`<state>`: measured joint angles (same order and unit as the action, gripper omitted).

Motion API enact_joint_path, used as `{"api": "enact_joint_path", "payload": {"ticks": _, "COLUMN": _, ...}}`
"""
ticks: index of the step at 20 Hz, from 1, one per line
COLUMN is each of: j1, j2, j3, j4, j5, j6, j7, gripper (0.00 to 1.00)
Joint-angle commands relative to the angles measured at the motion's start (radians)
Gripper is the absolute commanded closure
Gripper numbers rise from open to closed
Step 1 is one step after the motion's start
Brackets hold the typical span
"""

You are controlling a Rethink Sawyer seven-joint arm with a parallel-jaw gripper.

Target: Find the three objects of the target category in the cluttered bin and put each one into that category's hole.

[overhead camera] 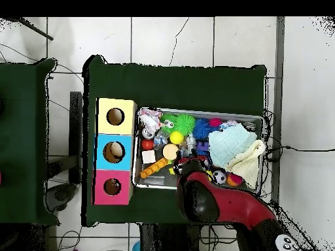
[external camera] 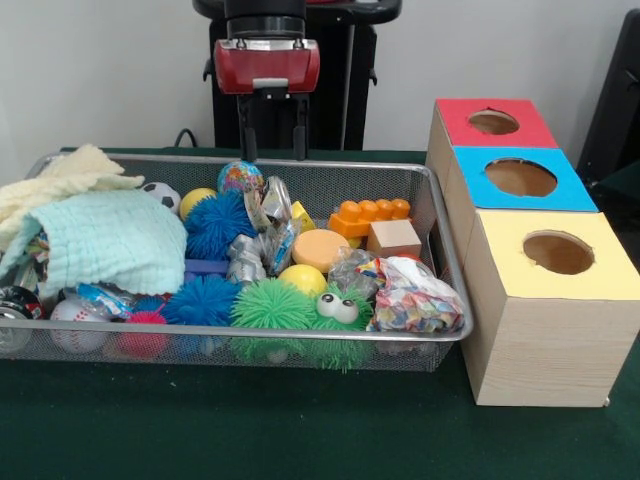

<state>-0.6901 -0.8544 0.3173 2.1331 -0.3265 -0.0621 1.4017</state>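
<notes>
- The bin point(external camera: 440, 215) is a wide, shallow basket of silver wire mesh with a rounded metal rim; it sits on the dark green table point(external camera: 250, 430) and takes up the left and middle of the front view.
- At its left end lies a soft, folded cream cloth point(external camera: 55, 180), and just beside it a mint-green cloth point(external camera: 115, 240) with a waffle-like weave, partly draped over the toys beneath.
- Toward the middle sit spiky, rubbery puff balls: a blue one point(external camera: 215, 222) behind and a green one point(external camera: 272, 303) at the near wall, next to a fuzzy green toy with googly eyes point(external camera: 340, 310).
- Crinkly silver foil packets point(external camera: 250, 255) lie between them, near a smooth round peach disc point(external camera: 320, 248).
- Above the bin's far rim hangs the gripper point(external camera: 272, 155), red-bodied with two thin black fingers point(external camera: 246, 135) pointing down at a slant, parted with a clear gap and nothing between them.
- Further right in the bin are an orange studded plastic brick point(external camera: 370, 216), a plain wooden cube point(external camera: 393, 237) and a crumpled colourful bag point(external camera: 420, 300).
- Right of the bin stand three light wooden boxes in a row; the hole point(external camera: 493, 122), round and dark in its red panel, tops the farthest one, behind the blue-panelled box point(external camera: 520, 178) and the yellow-panelled box point(external camera: 558, 253).
</notes>
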Motion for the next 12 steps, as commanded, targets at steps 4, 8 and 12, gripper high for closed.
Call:
{"api": "enact_joint_path", "payload": {"ticks": 4, "j1": -0.022, "j2": -0.079, "j3": 0.148, "j4": -0.159, "j5": 0.084, "j6": 0.205, "j7": 0.104, "gripper": 0.00}}
{"api": "enact_joint_path", "payload": {"ticks": 8, "j1": 0.055, "j2": -0.103, "j3": 0.073, "j4": -0.194, "j5": 0.121, "j6": 0.236, "j7": 0.142, "gripper": 0.00}}
{"api": "enact_joint_path", "payload": {"ticks": 12, "j1": 0.131, "j2": -0.116, "j3": 0.012, "j4": -0.240, "j5": 0.157, "j6": 0.285, "j7": 0.160, "gripper": 0.00}}
